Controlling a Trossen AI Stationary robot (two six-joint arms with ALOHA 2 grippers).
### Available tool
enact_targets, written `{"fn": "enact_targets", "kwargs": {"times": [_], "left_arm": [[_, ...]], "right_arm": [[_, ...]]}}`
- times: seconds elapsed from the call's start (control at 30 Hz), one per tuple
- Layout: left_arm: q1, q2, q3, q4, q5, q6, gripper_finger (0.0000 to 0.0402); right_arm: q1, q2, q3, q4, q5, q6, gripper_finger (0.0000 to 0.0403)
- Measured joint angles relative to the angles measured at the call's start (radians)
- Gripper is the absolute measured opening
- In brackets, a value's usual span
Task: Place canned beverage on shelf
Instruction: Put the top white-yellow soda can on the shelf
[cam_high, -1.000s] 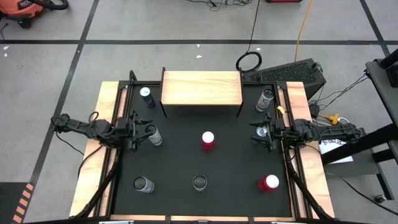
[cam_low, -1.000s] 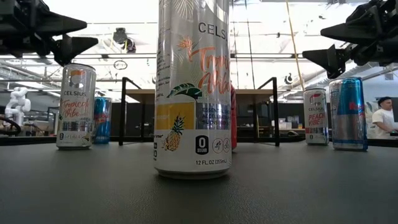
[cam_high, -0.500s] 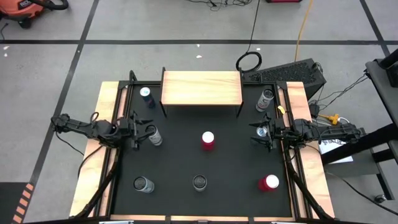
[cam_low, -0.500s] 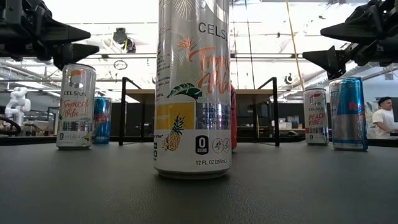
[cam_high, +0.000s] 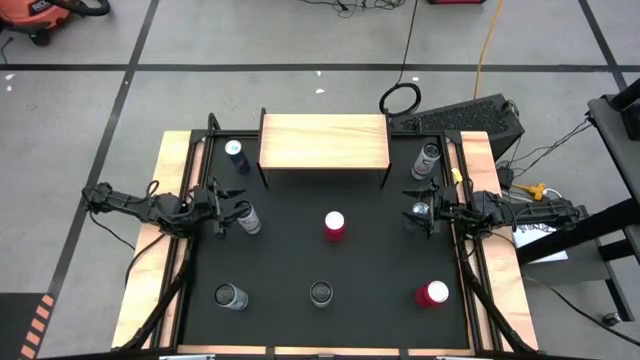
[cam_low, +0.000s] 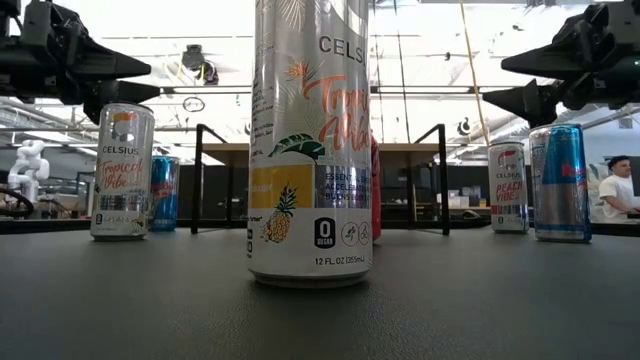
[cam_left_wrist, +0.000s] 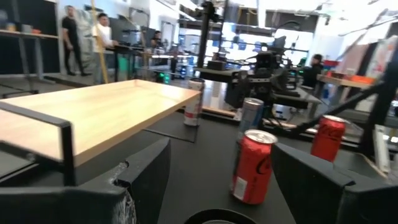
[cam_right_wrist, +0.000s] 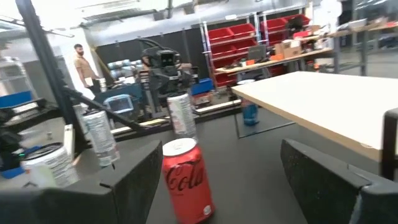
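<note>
Left tool: we found the left tool (cam_high: 232, 213) hovering with fingers spread, just beside a silver can (cam_high: 249, 220) on the left side of the counter (cam_high: 290, 255), above the can's rim in the low view and pinching nothing.
Right tool: the right tool (cam_high: 413, 213) hung spread and empty at the right edge, over another can (cam_high: 421, 212).
Shelf: the shelf (cam_high: 323, 142) stood bare at the far middle of the counter, no can on it yet.
Other cans: a red can (cam_high: 334, 225) stood mid-counter, well apart from both tools.
Step in hand: we judged this the approach to a first grasp (nothing was lifted yet).
How to do it well: we would lower the left tool until its fingers straddled the can's mid-body, centre it, then close squarely so the can stayed upright.
Carry: we would lift clear of the shelf's front edge before moving over the board.
</note>
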Motion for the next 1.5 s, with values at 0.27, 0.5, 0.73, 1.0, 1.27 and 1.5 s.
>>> {"fn": "enact_targets", "kwargs": {"times": [0.27,0.5,0.73,1.0,1.27,1.5], "left_arm": [[0.0,0.0,0.0,0.001,0.021,-0.002,0.0279],[0.0,0.0,0.0,0.005,0.03,-0.003,0.0279],[0.0,0.001,0.0,0.009,0.033,-0.079,0.0279],[0.0,0.001,0.0,-0.001,0.033,-0.015,0.0279],[0.0,0.001,0.0,-0.001,0.062,0.0,0.0279],[0.0,0.001,0.0,-0.008,0.069,-0.002,0.0279]], "right_arm": [[0.0,0.0,0.0,0.0,0.006,0.005,0.0308],[0.0,0.0,0.0,0.0,0.006,0.009,0.0308],[0.0,0.0,0.0,0.0,0.005,0.034,0.0308],[0.0,0.0,0.0,0.0,0.006,0.024,0.0308],[0.0,0.0,0.0,0.0,0.007,0.007,0.0308],[0.0,0.0,0.0,0.0,0.008,0.007,0.0308]]}}
